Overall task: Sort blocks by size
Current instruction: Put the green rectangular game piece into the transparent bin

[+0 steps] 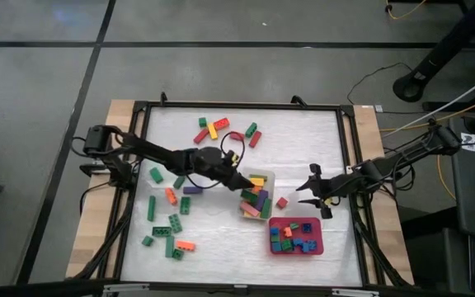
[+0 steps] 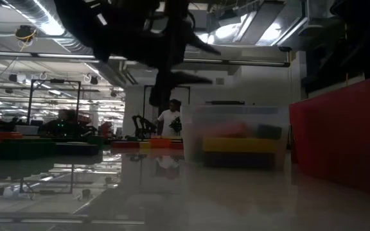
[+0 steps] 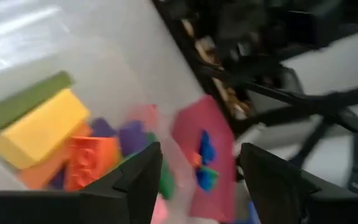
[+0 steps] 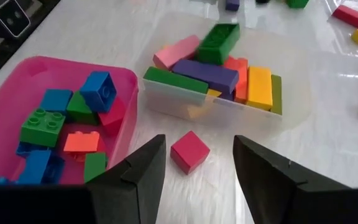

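Observation:
The clear tub [image 1: 268, 176] holds several long blocks: green, purple, yellow, pink, orange [image 4: 218, 40]. My left gripper [image 1: 244, 185] hangs open just over the tub's left end, and its wrist view shows nothing between the fingers [image 3: 201, 155]. The red tray [image 1: 316, 245] near the front edge holds several short blocks [image 4: 97, 90]. One small red block [image 1: 282, 202] lies on the table between tub and tray. My right gripper [image 1: 308, 191] stands open to the right of it, the block [image 4: 189, 151] lying ahead of its fingers, apart from them.
Loose blocks lie at the far middle of the table [image 1: 213, 128] and across the left half down to the near left [image 1: 171, 239]. In the low view the tub [image 2: 236, 138] and the tray's wall [image 2: 345, 135] stand on the right. A raised black frame [image 1: 349, 165] edges the table.

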`<act>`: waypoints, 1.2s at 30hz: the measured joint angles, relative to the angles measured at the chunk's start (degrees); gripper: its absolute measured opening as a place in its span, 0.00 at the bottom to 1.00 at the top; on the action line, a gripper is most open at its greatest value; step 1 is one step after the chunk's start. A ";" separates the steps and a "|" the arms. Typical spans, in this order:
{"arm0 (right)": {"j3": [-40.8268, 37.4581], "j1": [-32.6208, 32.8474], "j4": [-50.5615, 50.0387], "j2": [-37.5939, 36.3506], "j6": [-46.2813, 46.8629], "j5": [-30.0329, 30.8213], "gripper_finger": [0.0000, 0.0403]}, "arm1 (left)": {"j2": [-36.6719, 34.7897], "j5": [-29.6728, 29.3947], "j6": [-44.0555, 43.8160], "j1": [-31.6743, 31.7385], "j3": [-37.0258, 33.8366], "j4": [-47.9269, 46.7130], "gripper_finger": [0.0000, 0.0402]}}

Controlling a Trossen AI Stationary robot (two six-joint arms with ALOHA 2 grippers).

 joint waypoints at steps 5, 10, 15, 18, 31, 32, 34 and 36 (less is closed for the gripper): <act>-0.02 0.00 -0.50 0.74 -0.01 0.00 0.46 | -4.56 7.72 -4.29 -0.99 0.00 -0.45 0.51; -0.02 0.02 -0.24 0.69 -0.01 0.00 0.46 | -11.32 10.49 -5.58 -6.62 0.02 -11.25 0.52; -0.02 0.01 -0.45 0.67 -0.01 0.00 0.46 | -17.20 2.80 -16.98 -15.89 0.04 -33.19 0.52; -0.02 0.01 -0.46 0.67 -0.03 0.00 0.46 | -18.64 -0.01 -26.77 -21.78 0.02 -45.41 0.52; -0.02 0.01 -0.41 0.67 -0.08 0.00 0.46 | -18.69 0.20 -41.10 -38.14 0.00 -69.75 0.52; -0.02 0.00 -0.32 0.67 -0.07 0.00 0.46 | -18.69 0.17 -40.38 -38.65 0.00 -71.59 0.52; -0.02 0.00 -0.22 0.67 -0.06 0.00 0.46 | -18.69 0.11 -38.88 -39.38 0.00 -75.07 0.52; -0.02 0.01 -0.07 0.67 -0.06 0.00 0.46 | -18.69 0.11 -36.98 -39.78 0.00 -77.45 0.52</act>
